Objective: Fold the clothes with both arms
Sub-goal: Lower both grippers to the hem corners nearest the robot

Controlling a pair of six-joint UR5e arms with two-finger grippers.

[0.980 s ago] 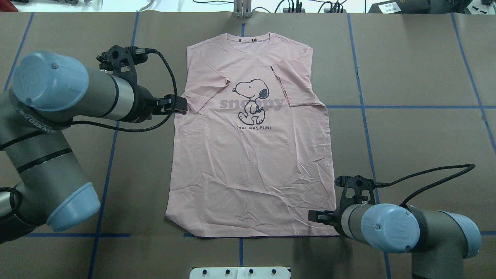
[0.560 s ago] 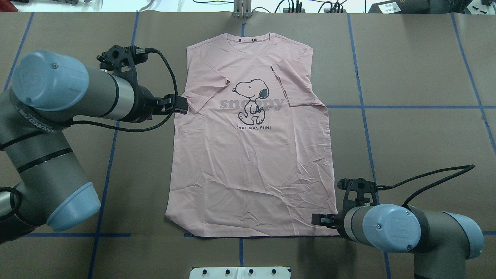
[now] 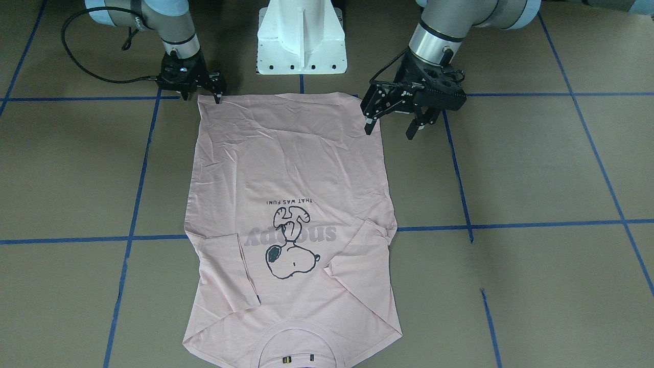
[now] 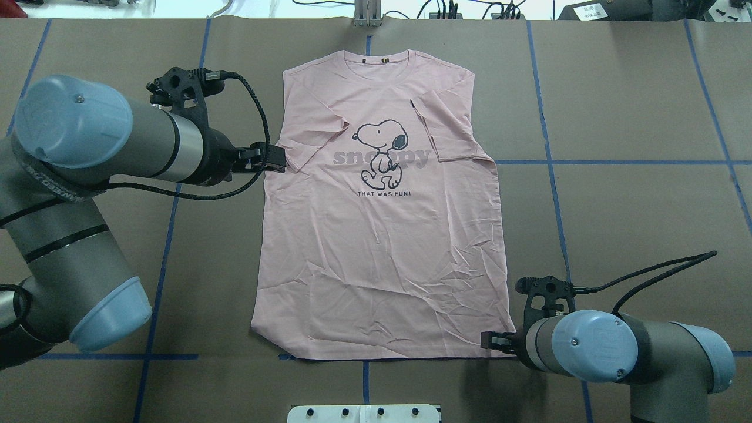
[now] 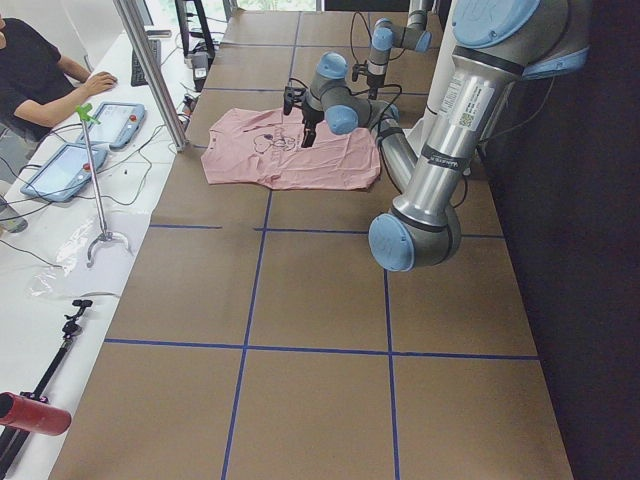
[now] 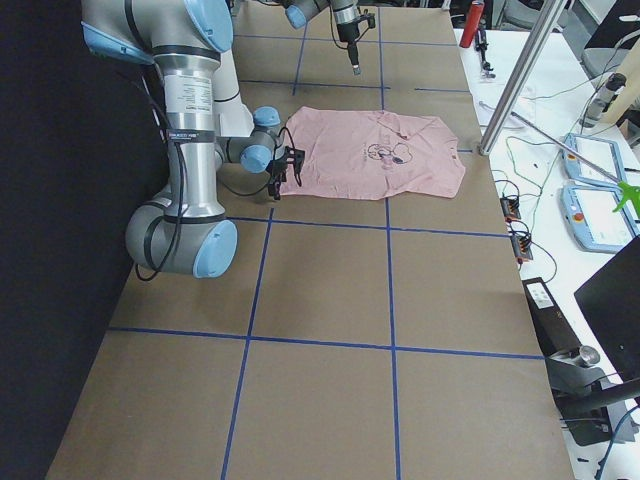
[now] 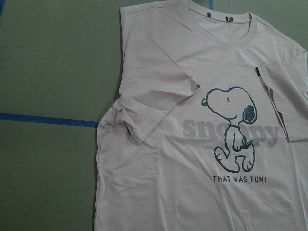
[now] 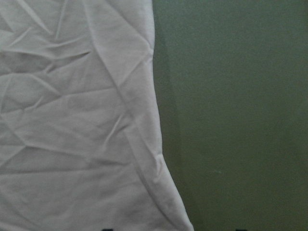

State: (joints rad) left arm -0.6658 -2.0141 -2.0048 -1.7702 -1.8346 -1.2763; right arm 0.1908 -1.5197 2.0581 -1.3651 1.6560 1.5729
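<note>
Pale pink T-shirt (image 4: 382, 247) lies flat, print up, on the brown table (image 4: 617, 205) between two robot arms.
The right gripper (image 3: 201, 95) is low at a hem corner, jaws parted, likely to pinch it. The left gripper (image 3: 388, 132) hovers raised near the folded-in sleeve, spread wide and empty, probably readying a matching hold.

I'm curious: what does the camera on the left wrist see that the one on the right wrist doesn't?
Only the left wrist view shows the Snoopy cartoon, the grey lettering, the collar, a sleeve folded inward and a blue tape line. Only the right wrist view shows, up close, a wrinkled side edge of the shirt, with no print in sight. Both show the pale pink T-shirt lying on the table.
</note>
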